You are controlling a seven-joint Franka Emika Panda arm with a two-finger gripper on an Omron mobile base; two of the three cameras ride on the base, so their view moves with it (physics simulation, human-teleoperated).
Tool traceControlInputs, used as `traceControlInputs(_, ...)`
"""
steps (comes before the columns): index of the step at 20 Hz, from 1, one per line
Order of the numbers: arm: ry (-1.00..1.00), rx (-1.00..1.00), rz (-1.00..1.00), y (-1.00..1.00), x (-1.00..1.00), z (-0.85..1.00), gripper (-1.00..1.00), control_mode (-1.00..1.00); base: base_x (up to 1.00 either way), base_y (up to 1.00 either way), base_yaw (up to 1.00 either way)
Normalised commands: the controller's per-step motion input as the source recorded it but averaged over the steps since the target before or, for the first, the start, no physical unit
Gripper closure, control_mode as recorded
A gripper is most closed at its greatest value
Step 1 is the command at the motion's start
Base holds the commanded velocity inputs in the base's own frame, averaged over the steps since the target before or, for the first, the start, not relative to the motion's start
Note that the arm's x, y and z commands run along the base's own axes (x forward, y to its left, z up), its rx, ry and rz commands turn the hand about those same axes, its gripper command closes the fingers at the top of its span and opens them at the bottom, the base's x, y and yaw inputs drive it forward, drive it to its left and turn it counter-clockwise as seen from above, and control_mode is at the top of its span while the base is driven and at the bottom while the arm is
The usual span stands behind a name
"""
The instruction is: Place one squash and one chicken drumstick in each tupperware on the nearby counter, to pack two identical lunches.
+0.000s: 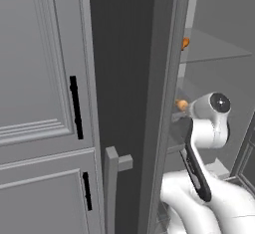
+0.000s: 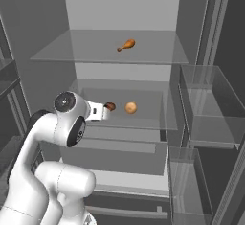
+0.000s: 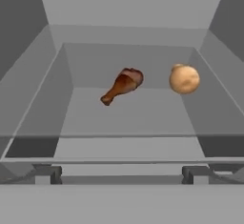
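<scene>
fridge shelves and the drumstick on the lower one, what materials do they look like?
Shelves: clear glass or plastic, smooth; the back wall shows through them. Lower drumstick: cooked meat, matte brown-orange with a darker browned top and a thin bone end. It is a render, so the materials are a guess.

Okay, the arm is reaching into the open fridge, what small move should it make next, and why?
Probably ease the gripper forward toward the drumstick on the glass shelf. The hand view shows its jaws open and holding nothing, the drumstick lying ahead of them beside the round squash.
</scene>
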Motion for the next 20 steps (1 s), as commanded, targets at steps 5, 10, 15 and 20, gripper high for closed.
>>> traceControlInputs(5, 0.0, 0.02, -0.02, 0.05, 1.0, -0.26, -1.0, -1.0, 0.0, 0.0, 0.0)
traceControlInputs(10, 0.09, 0.1, -0.08, 0.04, 1.0, -0.05, -1.0, -1.0, 0.0, 0.0, 0.0)
traceControlInputs(15, 0.23, 0.1, -0.05, 0.0, 0.92, 0.0, -1.0, -1.0, 0.0, 0.0, 0.0)
traceControlInputs(20, 0.24, 0.0, 0.0, 0.0, 0.64, -0.13, -1.0, -1.0, 0.0, 0.0, 0.0)
